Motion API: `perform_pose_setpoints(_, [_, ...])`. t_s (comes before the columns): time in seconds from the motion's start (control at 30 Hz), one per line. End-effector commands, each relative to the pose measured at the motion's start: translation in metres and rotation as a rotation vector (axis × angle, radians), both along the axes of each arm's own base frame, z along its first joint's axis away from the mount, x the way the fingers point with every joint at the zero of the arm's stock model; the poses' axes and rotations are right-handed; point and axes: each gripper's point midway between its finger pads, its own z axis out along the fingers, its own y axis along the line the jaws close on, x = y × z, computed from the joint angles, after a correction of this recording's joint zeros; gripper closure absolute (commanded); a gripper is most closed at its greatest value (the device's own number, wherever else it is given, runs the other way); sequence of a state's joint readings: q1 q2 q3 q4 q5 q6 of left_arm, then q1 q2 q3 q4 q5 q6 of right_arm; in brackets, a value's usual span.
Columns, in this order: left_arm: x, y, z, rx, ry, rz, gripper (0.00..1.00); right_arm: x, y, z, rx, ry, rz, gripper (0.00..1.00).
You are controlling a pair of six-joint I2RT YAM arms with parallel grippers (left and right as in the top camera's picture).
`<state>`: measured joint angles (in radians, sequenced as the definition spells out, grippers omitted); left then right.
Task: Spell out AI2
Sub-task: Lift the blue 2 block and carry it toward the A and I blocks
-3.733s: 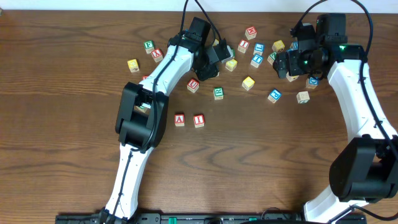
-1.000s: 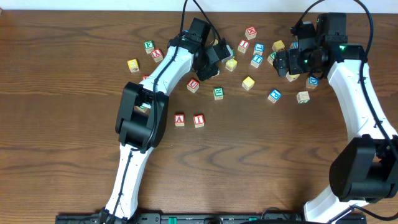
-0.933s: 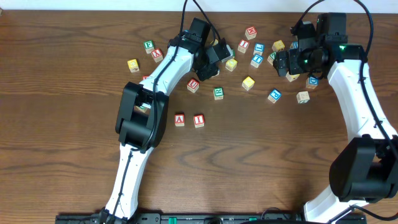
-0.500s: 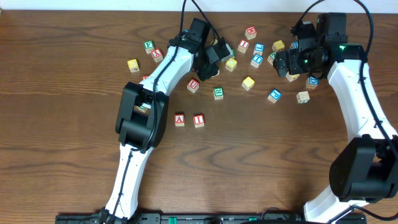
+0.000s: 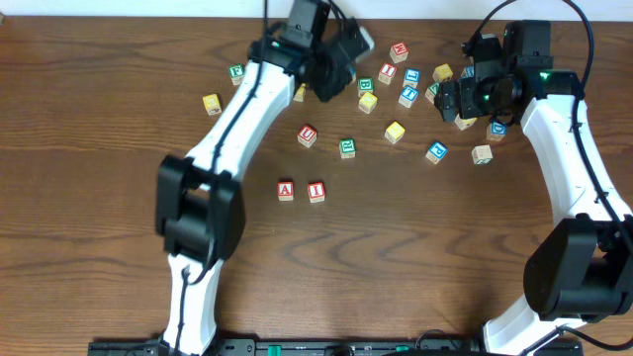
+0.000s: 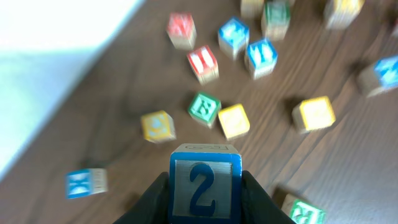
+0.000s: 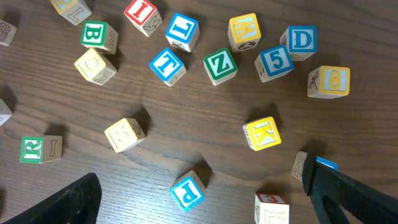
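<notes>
The cube with the blue 2 hangs above the table, my left gripper shut on its sides. From overhead that gripper is high over the back of the table, among the scattered blocks. The red A cube and the red I cube lie side by side in the table's middle, A on the left. My right gripper stands open over the right-hand blocks, a blue P block below its gap, untouched. Overhead, it hovers at the back right.
A red U block, a green block and a yellow block lie behind the A and I. Several more letter and number blocks are scattered across the back right. Bare wood lies just right of the I cube.
My left arm has risen and swung toward the back of the table, taking the 2 cube up off the wood. The right arm has not moved.
</notes>
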<state>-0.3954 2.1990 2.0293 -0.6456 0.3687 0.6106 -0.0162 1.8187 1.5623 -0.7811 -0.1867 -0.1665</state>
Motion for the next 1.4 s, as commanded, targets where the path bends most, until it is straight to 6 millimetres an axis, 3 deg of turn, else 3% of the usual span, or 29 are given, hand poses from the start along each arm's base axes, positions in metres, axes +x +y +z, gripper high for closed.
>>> perform_pose_setpoints(0.0, [-0.004,0.003,0.07,-0.111,-0.05,0.096,0.93,0.004,0.003,0.015,-0.008,-0.041,0.018,0.01])
perform_pose_setpoints(0.17, [-0.006,0.031,0.105,-0.158,-0.033,0.356,0.92,0.001,0.003,0.014,-0.002,-0.024,0.009,0.01])
perform_pose_setpoints(0.27, [-0.012,0.046,0.113,-0.179,0.004,0.492,0.92,-0.002,0.003,0.012,-0.002,-0.012,0.009,0.01])
perform_pose_setpoints(0.47, [-0.03,0.069,0.097,-0.129,0.107,0.688,0.92,-0.007,0.003,0.009,-0.001,0.012,0.006,0.01])
perform_pose_setpoints(0.77, [-0.065,0.04,0.057,0.017,0.143,0.695,0.93,-0.008,-0.013,0.006,-0.059,0.03,-0.073,0.01])
perform_pose_setpoints(1.0, [-0.093,-0.002,0.034,0.008,0.156,0.641,0.92,-0.004,-0.018,0.008,-0.068,0.014,-0.1,0.01])
perform_pose_setpoints(1.17, [-0.11,0.004,0.019,-0.029,0.157,0.655,0.92,-0.001,-0.021,0.01,-0.065,0.001,-0.11,0.01])
perform_pose_setpoints(1.37, [-0.136,0.017,0.019,-0.123,0.161,0.672,0.92,0.001,-0.021,0.011,-0.063,-0.011,-0.112,0.01])
